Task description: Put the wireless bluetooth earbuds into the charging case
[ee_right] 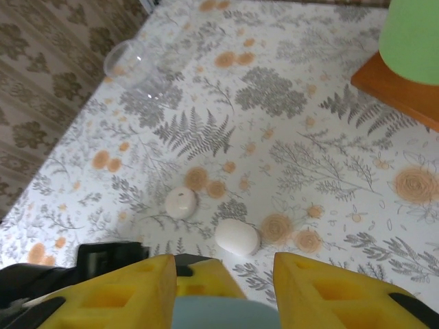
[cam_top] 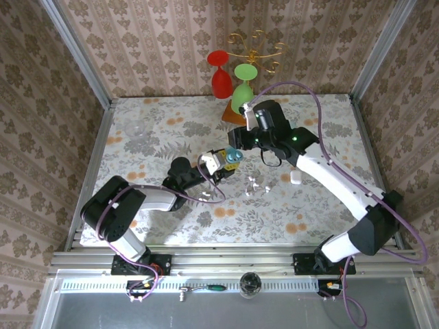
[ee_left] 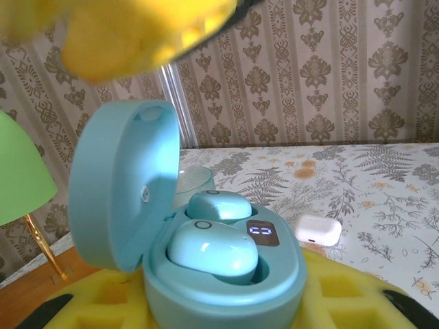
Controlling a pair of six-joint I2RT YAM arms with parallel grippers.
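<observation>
Left wrist: blue earbuds [ee_left: 212, 250] sit inside the open case [ee_left: 123, 185].

Left arm [cam_top: 147, 199]: stretched low toward centre | left gripper [cam_top: 228, 160]: yellow fingers [ee_left: 370, 296] clamped on charging case [ee_left: 226, 284] | right arm [cam_top: 336, 175]: arched in from right | right gripper [ee_right: 223, 288]: fingers spread, directly above left gripper

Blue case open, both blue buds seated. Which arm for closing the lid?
Right, probably. The left end effector is shut on the blue case, so it's busy holding; the right end effector is open, empty and right beside the lid.
</observation>
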